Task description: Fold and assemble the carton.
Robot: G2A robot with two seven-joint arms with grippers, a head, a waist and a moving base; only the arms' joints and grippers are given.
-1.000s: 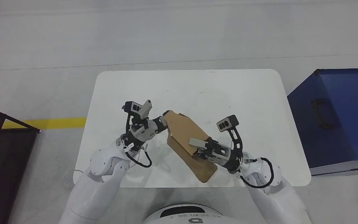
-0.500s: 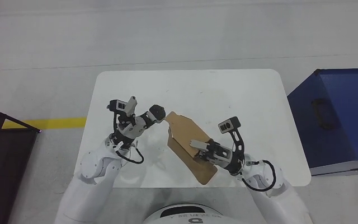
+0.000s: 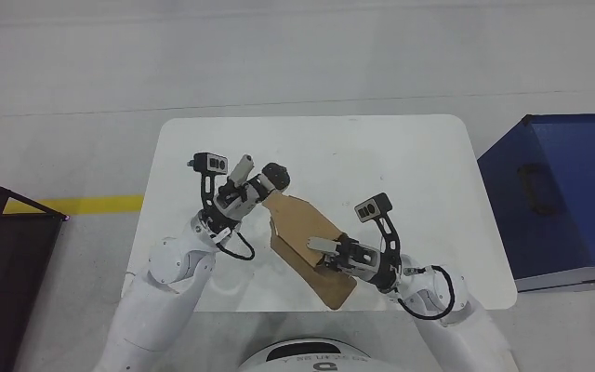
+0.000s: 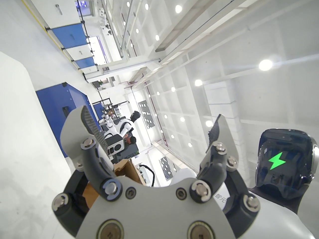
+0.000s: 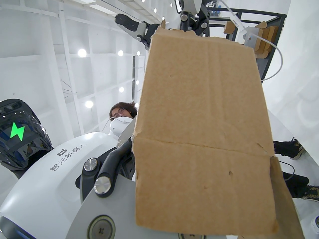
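Note:
The carton (image 3: 302, 237) is a flat brown cardboard blank, held tilted above the near middle of the white table (image 3: 372, 153). My right gripper (image 3: 325, 249) is shut on its near part; in the right wrist view the carton (image 5: 204, 125) hides most of the gripper, with one finger (image 5: 117, 154) showing at the creased edge. My left gripper (image 3: 268, 182) stands open at the carton's far left corner. In the left wrist view its fingers (image 4: 86, 125) are spread with nothing between them, and a bit of the carton (image 4: 127, 169) shows just behind.
A blue bin (image 3: 548, 200) stands on the floor to the right of the table. A dark frame (image 3: 19, 251) stands on the floor to the left. The far half of the table is bare white surface.
My left gripper drew away to the left, then came back to the carton's far corner. The carton shifted slightly left and nearer in my right gripper.

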